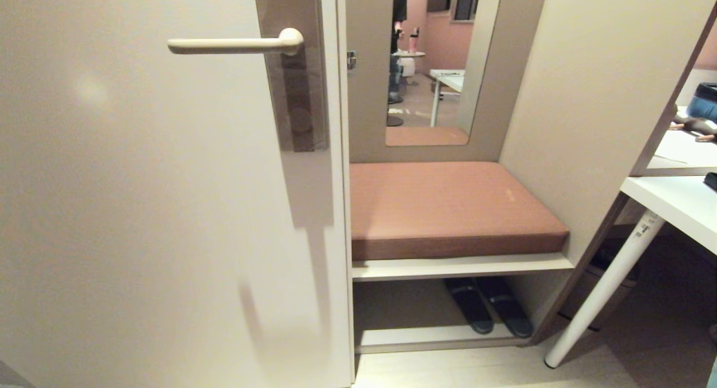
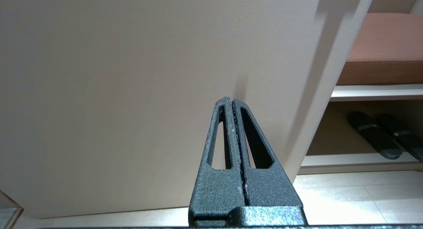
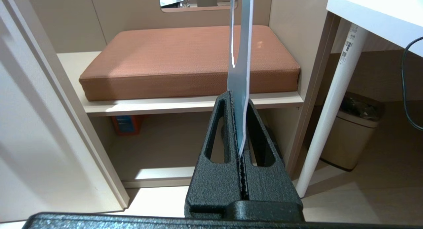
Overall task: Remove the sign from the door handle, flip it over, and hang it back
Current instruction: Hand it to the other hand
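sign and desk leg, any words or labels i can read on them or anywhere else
None can be read.
sign: held edge-on in the right gripper, no printed face shows.
white desk leg: a sticker with print too small to read.
orange box under the bench: print blurred.

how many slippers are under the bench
2: a dark pair of slippers lies side by side on the low shelf under the cushioned bench, one nearer the door, the other beside it toward the desk. More could be hidden behind the door.

sign [image 3: 240, 57]: blue-grey, edge-on, upright, clamped at base | door handle [image 1: 235, 43]: cream lever, horizontal, bare
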Robot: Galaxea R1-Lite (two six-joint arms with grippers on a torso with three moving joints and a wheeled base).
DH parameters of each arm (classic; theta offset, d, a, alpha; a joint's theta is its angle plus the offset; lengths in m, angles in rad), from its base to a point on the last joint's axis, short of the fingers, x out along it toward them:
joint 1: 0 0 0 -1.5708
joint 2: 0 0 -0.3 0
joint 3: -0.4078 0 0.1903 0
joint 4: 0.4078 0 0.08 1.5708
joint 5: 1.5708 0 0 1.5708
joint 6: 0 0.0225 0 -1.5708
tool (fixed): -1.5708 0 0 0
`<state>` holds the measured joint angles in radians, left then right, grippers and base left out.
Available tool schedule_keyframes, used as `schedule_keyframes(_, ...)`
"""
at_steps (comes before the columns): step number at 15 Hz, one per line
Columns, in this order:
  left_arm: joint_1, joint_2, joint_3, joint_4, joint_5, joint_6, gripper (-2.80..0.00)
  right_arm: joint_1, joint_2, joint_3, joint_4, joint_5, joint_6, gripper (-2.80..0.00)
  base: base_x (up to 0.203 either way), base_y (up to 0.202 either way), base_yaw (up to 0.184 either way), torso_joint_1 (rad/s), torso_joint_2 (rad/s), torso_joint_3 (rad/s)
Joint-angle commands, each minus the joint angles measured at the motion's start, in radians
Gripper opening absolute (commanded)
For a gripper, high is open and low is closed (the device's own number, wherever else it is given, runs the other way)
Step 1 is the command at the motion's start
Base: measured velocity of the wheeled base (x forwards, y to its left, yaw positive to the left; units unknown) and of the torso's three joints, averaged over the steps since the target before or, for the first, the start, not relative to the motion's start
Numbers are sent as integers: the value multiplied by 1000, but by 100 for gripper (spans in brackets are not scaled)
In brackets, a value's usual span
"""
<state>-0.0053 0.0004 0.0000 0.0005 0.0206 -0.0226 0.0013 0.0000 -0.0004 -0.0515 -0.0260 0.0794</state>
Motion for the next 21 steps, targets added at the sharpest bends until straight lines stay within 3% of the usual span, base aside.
schedule_keyframes(1, -1, 1, 0, 1, 1, 0, -280, 0, 2, 0, -1, 0, 1, -280, 0, 0, 0, 0, 0, 0)
schedule_keyframes(6, 0, 0, 0, 0, 1, 0, -280, 0, 4, -9, 1, 1, -6, -280, 0, 0, 0, 0, 0, 0)
schedule_keyframes(8, -1, 1, 0, 0, -1, 1, -280, 0, 20, -64, 62, 4, -5, -280, 0, 0, 0, 0, 0, 0)
schedule_keyframes(12, 1, 1, 0, -1, -1, 2, -280, 0, 74, -219, 162, -2, -6, -280, 0, 0, 0, 0, 0, 0)
schedule_keyframes(21, -1, 1, 0, 1, -11, 19, -280, 0, 611, -728, 167, 3, -55, -280, 0, 0, 0, 0, 0, 0)
